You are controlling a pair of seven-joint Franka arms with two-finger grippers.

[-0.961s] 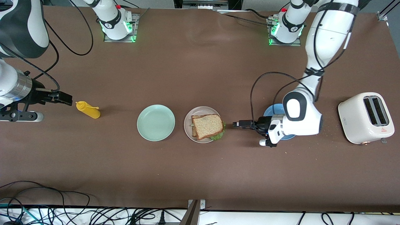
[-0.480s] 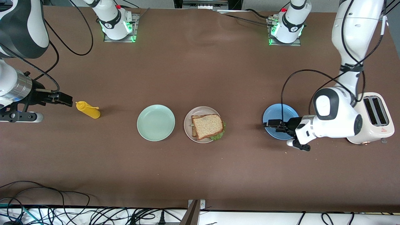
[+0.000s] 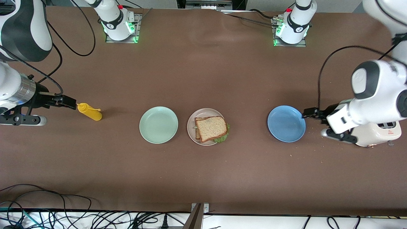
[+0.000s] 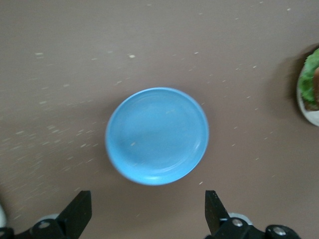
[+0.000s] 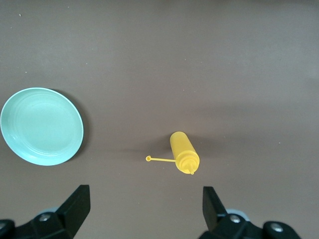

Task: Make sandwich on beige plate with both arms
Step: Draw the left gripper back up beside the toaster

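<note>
Brown bread and green lettuce sit stacked as a sandwich (image 3: 211,128) on the beige plate (image 3: 192,127) mid-bench. The left pincer (image 3: 307,112), wide open and empty, has pulled away past the blue plate (image 3: 286,124) toward the toaster (image 3: 376,135). The right pincer (image 3: 68,101) waits open by the mustard bottle (image 3: 90,112). The job looks finished.

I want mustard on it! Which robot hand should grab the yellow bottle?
Probably the right hand: it is open, right beside the yellow bottle. The left hand is by the blue plate.
</note>
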